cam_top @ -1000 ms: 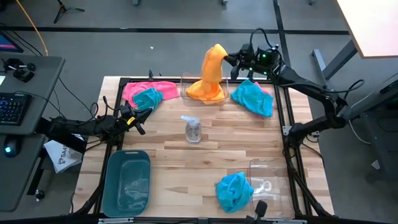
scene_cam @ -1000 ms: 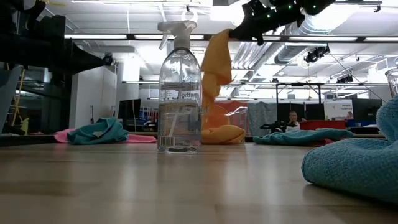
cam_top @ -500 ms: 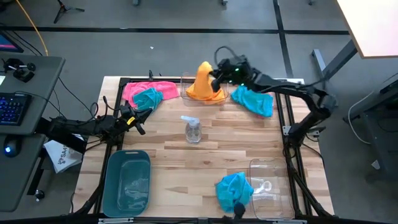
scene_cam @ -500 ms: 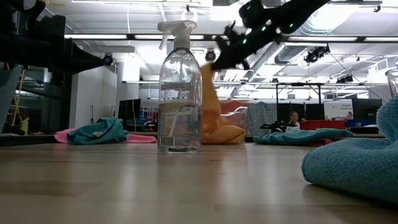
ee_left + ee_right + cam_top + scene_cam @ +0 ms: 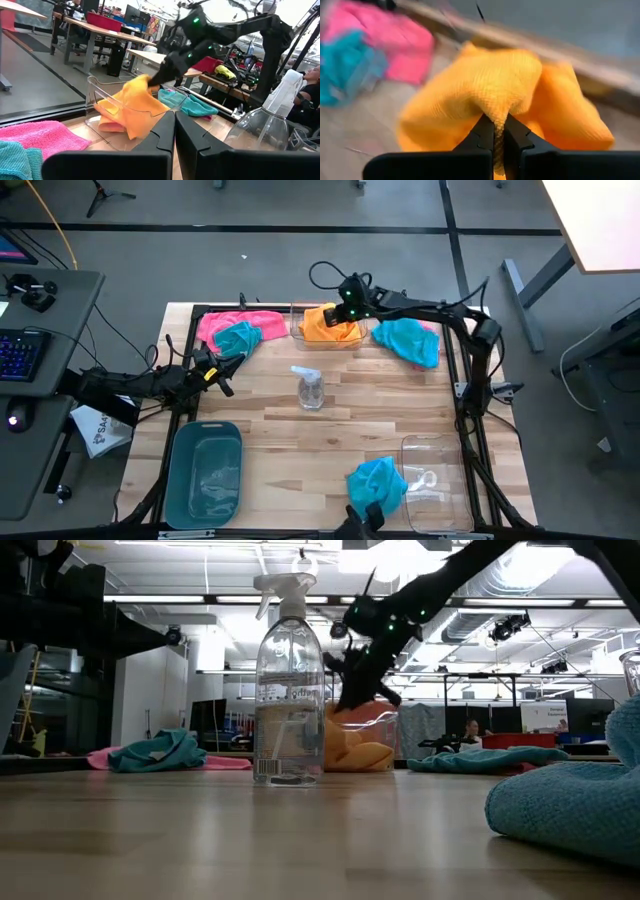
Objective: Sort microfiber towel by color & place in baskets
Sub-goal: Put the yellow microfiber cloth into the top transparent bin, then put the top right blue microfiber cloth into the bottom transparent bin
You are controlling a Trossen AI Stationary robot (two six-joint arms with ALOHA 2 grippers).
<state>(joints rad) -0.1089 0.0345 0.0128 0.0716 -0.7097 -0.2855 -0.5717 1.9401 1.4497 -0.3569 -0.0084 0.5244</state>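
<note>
- I see the clear basket (image 5: 308,326) at the table's far edge, with the orange towel (image 5: 326,325) bunched inside.
- My right gripper (image 5: 494,131) pinches that towel's fold.
- My left gripper (image 5: 174,131) waits pressed together near the pink towel (image 5: 232,323).

Right arm stretched low along the tabletop's (image 5: 400,410) far edge, right gripper (image 5: 343,304) tipped downward, fingers (image 5: 481,134) pinched together. Left arm parked at the left edge, left gripper (image 5: 222,379) closed, idle.
</note>
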